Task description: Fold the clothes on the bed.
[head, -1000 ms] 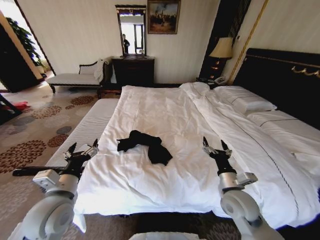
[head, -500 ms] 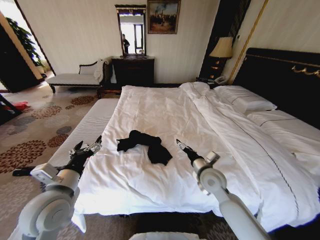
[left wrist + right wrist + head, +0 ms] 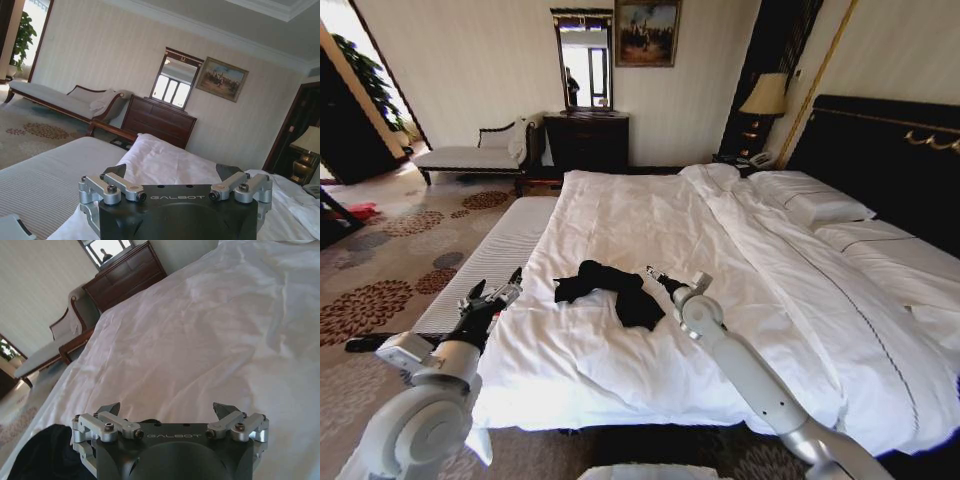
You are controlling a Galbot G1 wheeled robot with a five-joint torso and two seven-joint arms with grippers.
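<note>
Cloth like this black T-shirt [image 3: 610,290] is light, limp and not at all fragile; my guess is it will sag and slide over itself when lifted, so one pinch will only drag a bunch. It lies crumpled on the white bed [image 3: 650,225], on the near half, toward the left edge, with one strip trailing left and a bigger lump on its near right side. No lettering shows, so which side faces up cannot be told.

Reaching in over the sheets, the right hand [image 3: 653,275] sits just beside the shirt's right edge, its fingers spread wide and empty; from its wrist camera the dark cloth [image 3: 42,452] lies close beside the hand [image 3: 168,410], not between the fingers. Whether the tips touch the cloth cannot be told.

At the left side of the bed, near the striped bench [image 3: 505,245], the left hand [image 3: 492,293] hangs with fingers wide apart, empty too [image 3: 170,170].

A good hold would likely be a hem, sleeve or shoulder edge, pinched thinly, so the shirt can be pulled flat before any fold.
</note>
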